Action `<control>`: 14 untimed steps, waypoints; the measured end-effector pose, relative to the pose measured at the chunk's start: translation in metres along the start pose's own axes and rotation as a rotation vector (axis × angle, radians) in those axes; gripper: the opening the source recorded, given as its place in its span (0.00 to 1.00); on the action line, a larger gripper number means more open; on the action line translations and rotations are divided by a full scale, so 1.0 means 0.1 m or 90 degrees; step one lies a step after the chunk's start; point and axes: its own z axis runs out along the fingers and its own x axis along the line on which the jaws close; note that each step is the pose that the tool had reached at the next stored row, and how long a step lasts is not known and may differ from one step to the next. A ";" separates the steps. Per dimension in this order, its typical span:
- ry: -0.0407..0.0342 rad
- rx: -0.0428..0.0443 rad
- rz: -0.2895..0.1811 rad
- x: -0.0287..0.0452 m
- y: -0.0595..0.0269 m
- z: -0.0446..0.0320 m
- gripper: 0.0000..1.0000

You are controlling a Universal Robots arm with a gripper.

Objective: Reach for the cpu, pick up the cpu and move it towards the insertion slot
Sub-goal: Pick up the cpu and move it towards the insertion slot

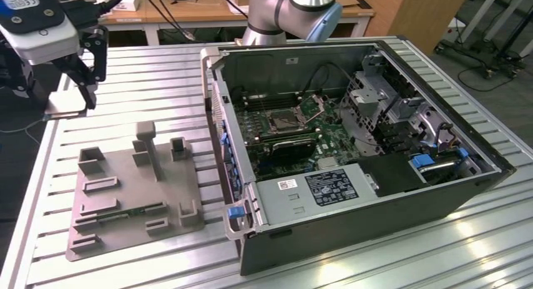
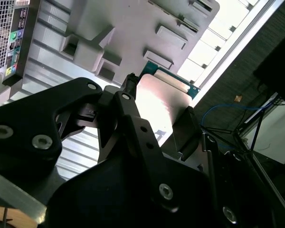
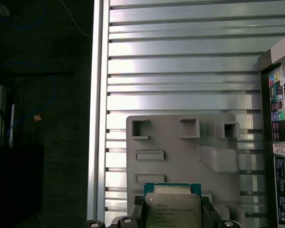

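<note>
The hand (image 1: 67,97) is closed on the cpu (image 3: 172,207), which is clamped by two opposite edges between the black fingers (image 2: 133,124). In both wrist views the chip's silvery top and green rim are seen between the finger pads, lying roughly flat. In the exterior view the chip is held in the air near the exterior view's left edge, above the slatted metal tabletop (image 1: 150,70) and clear of the grey tray (image 1: 125,176), which lies below and just beside it.

The insertion slot (image 1: 288,120) is seen well apart from the hand, towards the exterior view's right, deep inside the open computer case (image 1: 333,220). Its silver bracket is raised and its dark centre is exposed. The pick-up is judged to be done, and the carry towards the slot barely begun.

Several risks are judged from here. The chip is held by thin edges only, so it could slip or twist if the arm is moved sharply. The case's near wall stands between hand and slot and could be struck on a low path. Cables and the raised bracket by the slot could be snagged. If the chip is brought down tilted, the socket contacts could be damaged.
</note>
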 end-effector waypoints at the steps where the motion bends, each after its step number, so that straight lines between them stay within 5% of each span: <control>1: 0.0000 0.0000 0.000 -0.005 0.000 0.000 0.55; 14: 0.0001 0.0000 0.000 -0.053 0.000 0.000 0.55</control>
